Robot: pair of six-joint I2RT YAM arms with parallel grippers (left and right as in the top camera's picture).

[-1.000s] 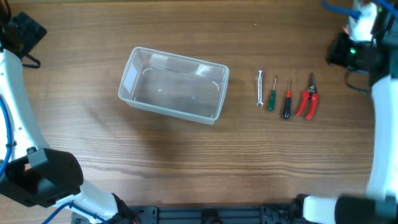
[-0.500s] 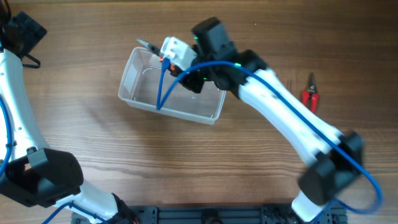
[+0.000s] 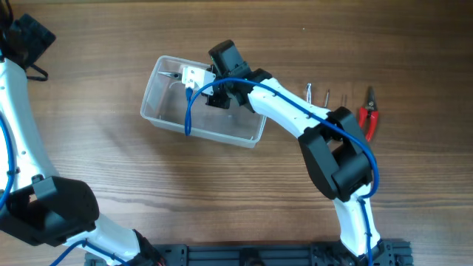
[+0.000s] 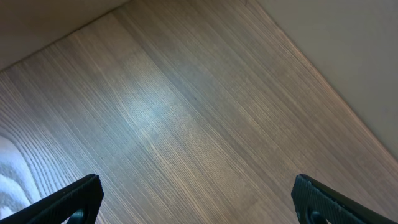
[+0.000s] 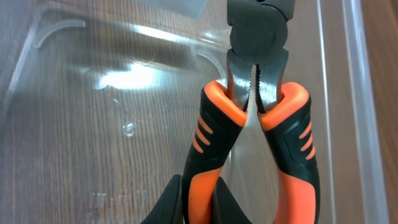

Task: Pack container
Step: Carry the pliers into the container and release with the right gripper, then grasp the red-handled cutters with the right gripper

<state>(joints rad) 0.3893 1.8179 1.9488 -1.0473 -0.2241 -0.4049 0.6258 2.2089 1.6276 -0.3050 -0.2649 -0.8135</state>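
The clear plastic container (image 3: pixel 157 111) lies left of the table's middle. My right gripper (image 3: pixel 177 76) reaches into its far left part. In the right wrist view the right gripper (image 5: pixel 202 205) is shut on one handle of orange-and-black pliers (image 5: pixel 292 143), held just above the container's floor beside a side wall (image 5: pixel 339 93). The pliers' jaws are closed and point left. My left gripper (image 4: pixel 202 205) is open and empty over bare wood; it sits at the far left of the overhead view (image 3: pixel 31 35).
Right of the container lie a white tool (image 3: pixel 309 94), two small screwdrivers (image 3: pixel 343 97) partly hidden by my right arm, and red-handled cutters (image 3: pixel 367 118). The table's far edge shows in the left wrist view (image 4: pixel 323 68).
My right arm has swung from the far right to over the container, then moved further toward its left end. The left arm has not moved.
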